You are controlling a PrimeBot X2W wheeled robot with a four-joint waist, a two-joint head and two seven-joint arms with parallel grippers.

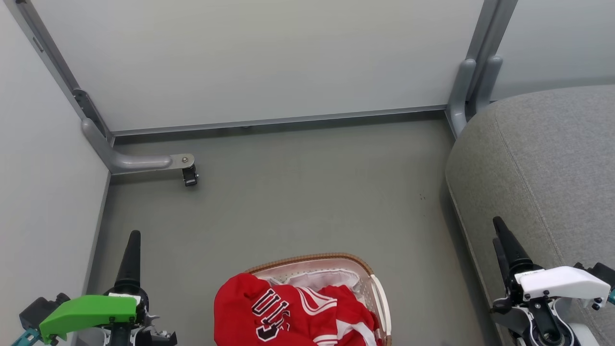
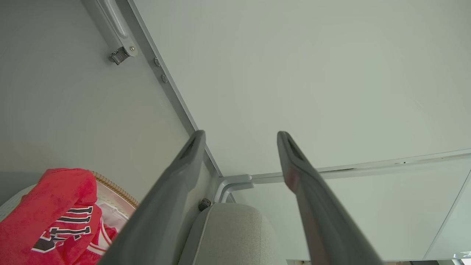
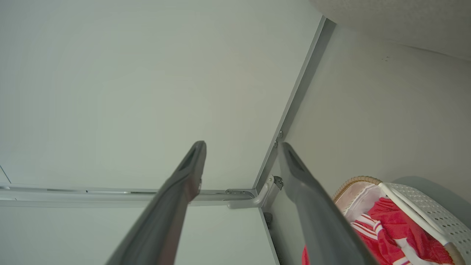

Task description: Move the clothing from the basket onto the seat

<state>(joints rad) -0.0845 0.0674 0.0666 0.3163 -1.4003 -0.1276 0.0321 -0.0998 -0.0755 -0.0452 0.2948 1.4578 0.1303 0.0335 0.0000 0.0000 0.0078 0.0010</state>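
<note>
1. Far left: a pale wall panel (image 1: 43, 168) meets the grey floor (image 1: 298, 192). A grey metal foot (image 1: 139, 162) with a small black caster (image 1: 190, 177) projects from the corner onto the floor.
2. Lower left: the left gripper (image 1: 133, 238) points up the head view, over the floor and well apart from the metal foot. Its wrist view shows the two dark fingers (image 2: 180, 176) spread wide with nothing between them: open and empty.
3. Bottom centre: the basket (image 1: 312, 258) stands on the floor between the two grippers, touched by neither. It has a brown woven rim and a white perforated side, and a white liner (image 1: 319, 278) shows at the far end.
4. The clothing (image 1: 293, 312) lies heaped inside the basket: bright red cloth with white stripes, black-and-white lettering uppermost. One red fold hangs over the basket's left rim.
5. Right: the seat (image 1: 543, 168), grey woven fabric with a rounded corner and a seam, stands beside the basket with a strip of floor between them.
6. Lower right: the right gripper (image 1: 497, 229) points up the head view, in front of the seat's near edge; whether it touches the seat cannot be told. Its wrist view shows both fingers (image 3: 178, 184) parted with nothing held: open and empty.
</note>
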